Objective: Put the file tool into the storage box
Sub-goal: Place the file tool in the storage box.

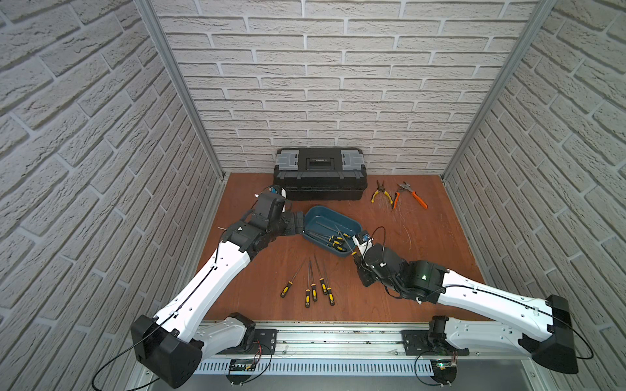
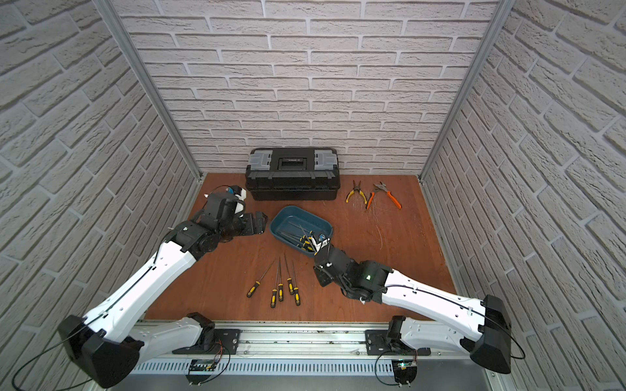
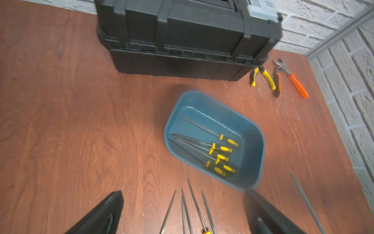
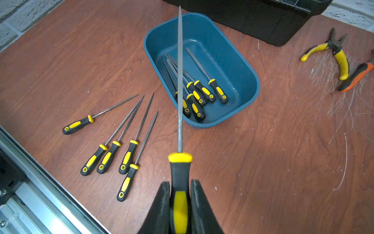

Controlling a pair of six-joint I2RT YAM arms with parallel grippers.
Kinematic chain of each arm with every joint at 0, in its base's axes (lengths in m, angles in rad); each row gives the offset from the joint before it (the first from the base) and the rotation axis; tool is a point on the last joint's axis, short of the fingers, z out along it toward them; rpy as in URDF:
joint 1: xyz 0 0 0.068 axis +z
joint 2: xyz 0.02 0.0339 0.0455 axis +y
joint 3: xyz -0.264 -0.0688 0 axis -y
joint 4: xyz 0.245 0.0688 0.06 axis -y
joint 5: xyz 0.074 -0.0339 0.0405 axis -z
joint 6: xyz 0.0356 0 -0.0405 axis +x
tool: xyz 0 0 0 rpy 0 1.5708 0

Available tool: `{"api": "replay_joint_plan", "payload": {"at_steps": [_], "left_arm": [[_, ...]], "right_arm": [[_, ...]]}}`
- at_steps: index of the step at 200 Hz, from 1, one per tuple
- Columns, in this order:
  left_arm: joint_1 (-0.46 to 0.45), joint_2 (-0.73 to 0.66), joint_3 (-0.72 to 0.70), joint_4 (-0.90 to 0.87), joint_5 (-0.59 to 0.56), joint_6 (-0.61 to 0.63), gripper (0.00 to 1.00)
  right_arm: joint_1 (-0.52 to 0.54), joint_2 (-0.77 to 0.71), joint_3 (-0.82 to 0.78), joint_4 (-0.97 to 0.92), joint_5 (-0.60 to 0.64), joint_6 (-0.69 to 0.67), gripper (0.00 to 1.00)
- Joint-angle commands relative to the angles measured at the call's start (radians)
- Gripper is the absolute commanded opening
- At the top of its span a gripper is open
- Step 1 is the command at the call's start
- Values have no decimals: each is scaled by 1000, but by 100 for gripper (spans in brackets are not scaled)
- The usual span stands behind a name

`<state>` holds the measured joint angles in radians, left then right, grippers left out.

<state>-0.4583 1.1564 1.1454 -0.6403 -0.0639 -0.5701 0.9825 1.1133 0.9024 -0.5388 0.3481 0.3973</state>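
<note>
brown wooden tabletop [image 4: 263,162], right gripper [image 4: 180,185] clamped on file tool [image 4: 179,91] handle, shaft pointing toward storage box [image 4: 238,66], left gripper [image 3: 184,194] jaws spread apart

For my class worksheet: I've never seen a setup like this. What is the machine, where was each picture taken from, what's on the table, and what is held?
It is a robot with two arms, each ending in a two-fingered gripper. Two pictures look down from a camera above; two come from cameras on the wrists. On the table lie a black toolbox, two pliers, five files and a blue box holding five more files. The right gripper is shut on one file by its handle, blade pointing toward the box. The left gripper is open and empty, beside the box.
</note>
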Motion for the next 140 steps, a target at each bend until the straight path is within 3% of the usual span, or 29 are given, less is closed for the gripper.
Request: {"api": "replay_joint_plan", "payload": {"at_steps": [1, 53, 140], "left_arm": [[48, -39, 10, -16, 53, 2, 98], [84, -119, -69, -47, 71, 9, 98], [84, -125, -128, 4, 172, -19, 98]], "right_arm": [[-57, 56, 42, 48, -121, -108, 3], [-190, 255, 153, 81, -313, -220, 3], [-342, 612, 397, 85, -465, -403, 2]]}}
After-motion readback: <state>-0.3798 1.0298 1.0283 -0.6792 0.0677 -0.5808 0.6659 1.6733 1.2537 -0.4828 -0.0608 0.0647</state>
